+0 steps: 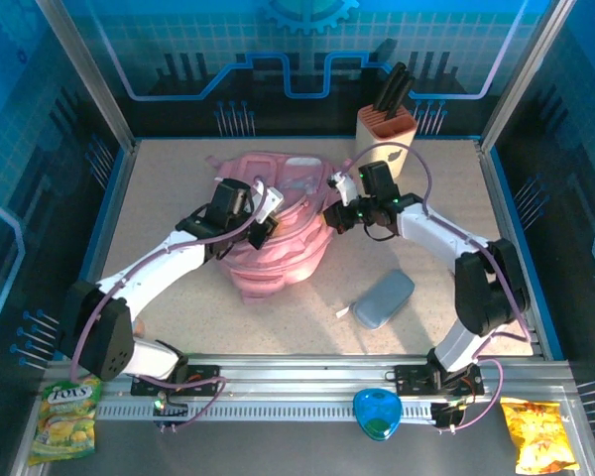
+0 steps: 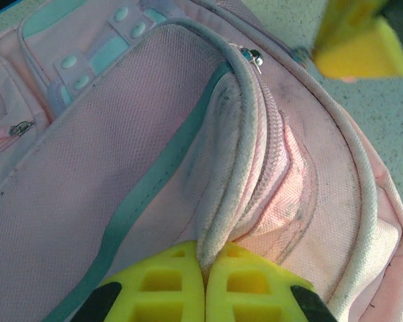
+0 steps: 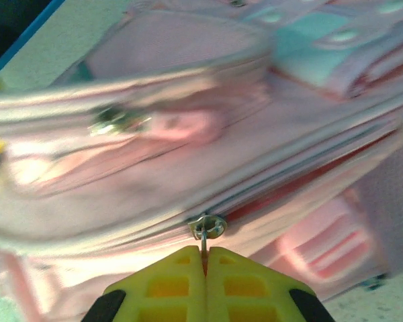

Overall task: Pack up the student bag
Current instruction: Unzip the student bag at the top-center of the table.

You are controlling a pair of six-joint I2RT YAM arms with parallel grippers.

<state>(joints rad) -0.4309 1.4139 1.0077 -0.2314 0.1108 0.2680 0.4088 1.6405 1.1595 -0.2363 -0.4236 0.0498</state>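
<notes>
Top external: bag [image 1: 278,263] lies mid-frame on table, btwn both arms. L gripper [image 1: 268,223] over its top, R gripper [image 1: 335,210] at its upper-right edge. Left wrist: L fingers [image 2: 168,288] closed, pinching piped seam [image 2: 221,201] at bottom centre. Right wrist (blurred): R fingers [image 3: 168,288] closed on zip pull [image 3: 205,228], bottom centre. Gray pouch [image 1: 382,299] lower right of bag, apart.
</notes>
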